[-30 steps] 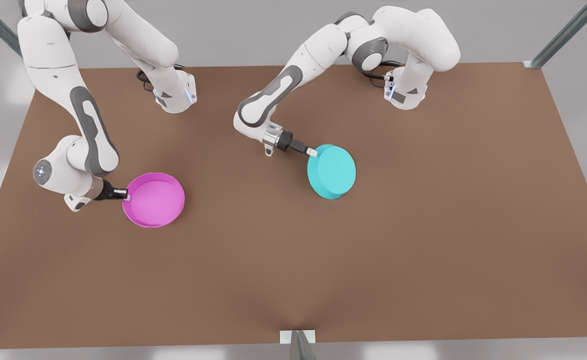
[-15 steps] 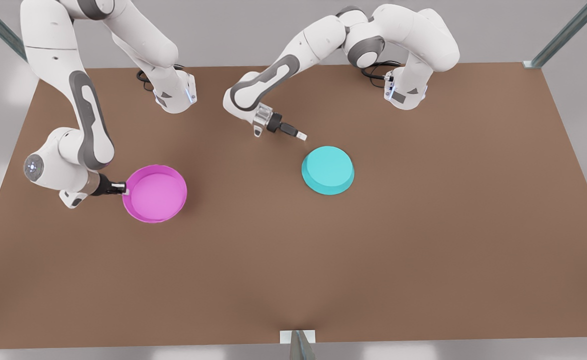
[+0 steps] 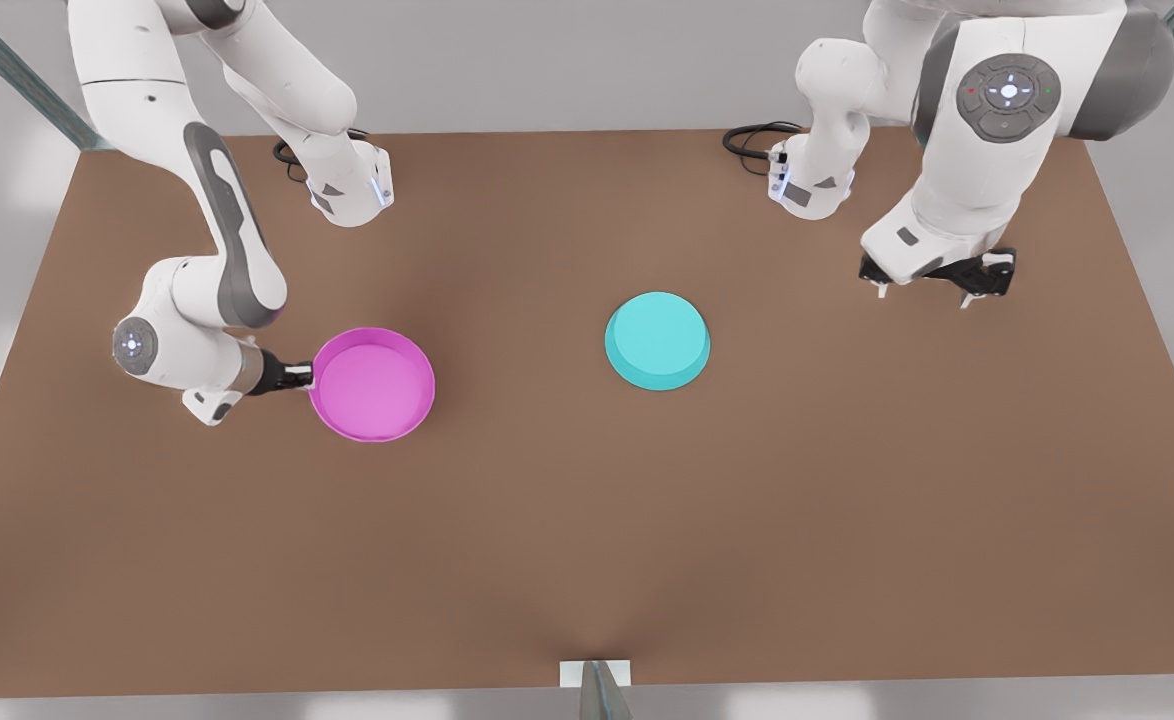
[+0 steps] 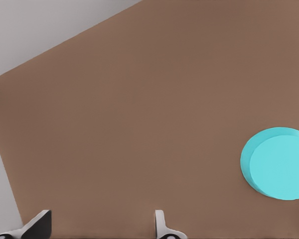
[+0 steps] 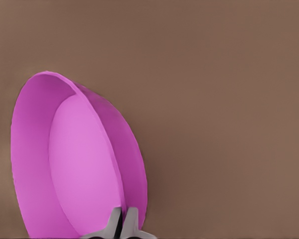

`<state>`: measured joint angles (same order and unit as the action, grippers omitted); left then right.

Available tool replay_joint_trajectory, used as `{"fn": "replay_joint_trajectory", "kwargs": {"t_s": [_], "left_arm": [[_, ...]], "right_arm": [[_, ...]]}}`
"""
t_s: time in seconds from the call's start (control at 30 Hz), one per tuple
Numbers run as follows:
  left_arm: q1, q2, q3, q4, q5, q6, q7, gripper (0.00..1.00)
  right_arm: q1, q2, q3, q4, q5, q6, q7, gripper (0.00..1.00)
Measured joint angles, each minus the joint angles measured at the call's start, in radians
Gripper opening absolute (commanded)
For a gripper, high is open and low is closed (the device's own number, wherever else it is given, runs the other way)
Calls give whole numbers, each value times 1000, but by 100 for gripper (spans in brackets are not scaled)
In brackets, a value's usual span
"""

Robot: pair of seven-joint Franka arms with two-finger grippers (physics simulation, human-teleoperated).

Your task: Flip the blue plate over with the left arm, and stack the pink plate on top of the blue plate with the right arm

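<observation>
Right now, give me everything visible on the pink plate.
The pink plate is a round, shallow magenta dish that looks like plastic, with a low upright rim and a lighter pink inside. It faces open side up, toward the front view's left of the brown table. The right gripper has its jaws shut on the rim at the edge away from the blue plate, which lies apart from it. Whether it rests on the table or is lifted is unclear.

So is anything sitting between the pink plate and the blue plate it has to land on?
Nothing visible. The right gripper is shut on the pink plate by its rim, and only bare table lies between it and the blue plate, which lies underside up. The left gripper waits open, off toward the front view's right.
</observation>
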<state>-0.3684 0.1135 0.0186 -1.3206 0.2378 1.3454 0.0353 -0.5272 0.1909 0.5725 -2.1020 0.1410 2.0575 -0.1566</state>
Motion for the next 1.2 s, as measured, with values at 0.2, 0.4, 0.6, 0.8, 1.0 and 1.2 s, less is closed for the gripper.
{"fn": "replay_joint_trajectory", "kwargs": {"t_s": [0.2, 0.4, 0.6, 0.8, 1.0, 1.2], "left_arm": [[9, 14, -5, -8, -71, -29, 14, 100], [5, 37, -9, 1, -43, -72, 1, 100], [134, 52, -1, 7, -177, -19, 1, 100], [117, 64, -11, 28, -250, -23, 11, 100], [127, 69, -9, 27, -260, -55, -5, 100], [131, 70, -3, 27, -270, -48, -114, 100]], "right_arm": [[2, 5, 92, 1, 11, -3, 71, 21], [2, 27, 108, 2, 8, 8, 80, 21], [-67, 67, 108, -63, -95, 106, -39, 100], [-113, 97, 107, -206, -105, 330, -79, 100], [-133, 163, 105, -209, -138, 411, -67, 100], [-125, 216, 99, -214, -156, 467, -58, 100]]}}
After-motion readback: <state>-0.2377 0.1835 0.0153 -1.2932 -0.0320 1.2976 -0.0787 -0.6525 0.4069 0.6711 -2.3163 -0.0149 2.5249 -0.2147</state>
